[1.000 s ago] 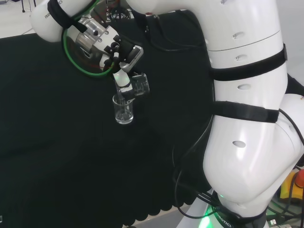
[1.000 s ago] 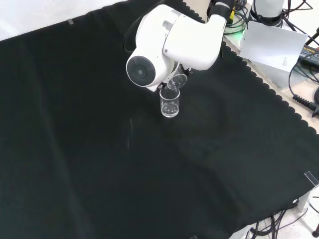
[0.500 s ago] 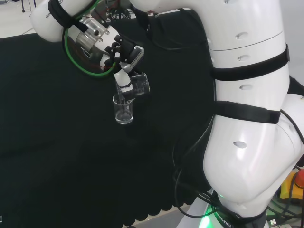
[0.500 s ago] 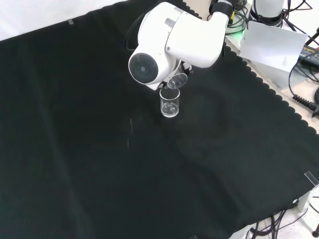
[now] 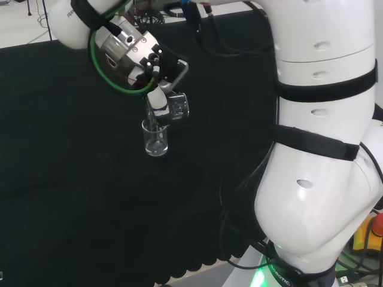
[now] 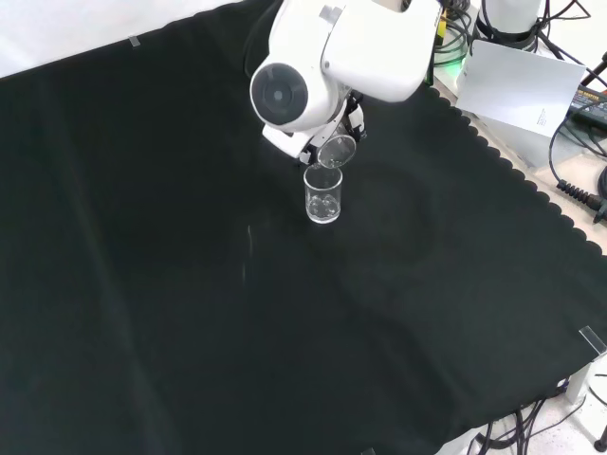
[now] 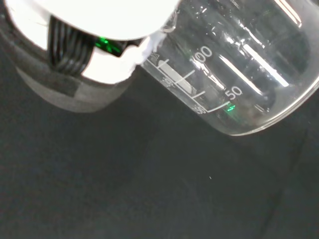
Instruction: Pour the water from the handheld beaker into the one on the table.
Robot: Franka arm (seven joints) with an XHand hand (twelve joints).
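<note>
Holding a tilted clear beaker (image 5: 178, 106) with printed measuring marks, hand (image 5: 157, 98) fingers curled round it, above a glass (image 5: 155, 138) on the black tabletop (image 6: 142, 284)

In the head view the fingers stayed about where they were, and the held beaker (image 5: 178, 106) stayed tilted above the standing beaker (image 5: 155, 139).

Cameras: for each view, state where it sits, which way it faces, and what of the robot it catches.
Head view: behind and above the base, over white links; hand tilts the held beaker over the table beaker.
Front view: opposite, looking down; grey-capped link above both beakers.
Wrist view: past the palm, close on the held beaker.
Head and front share both beakers.
</note>
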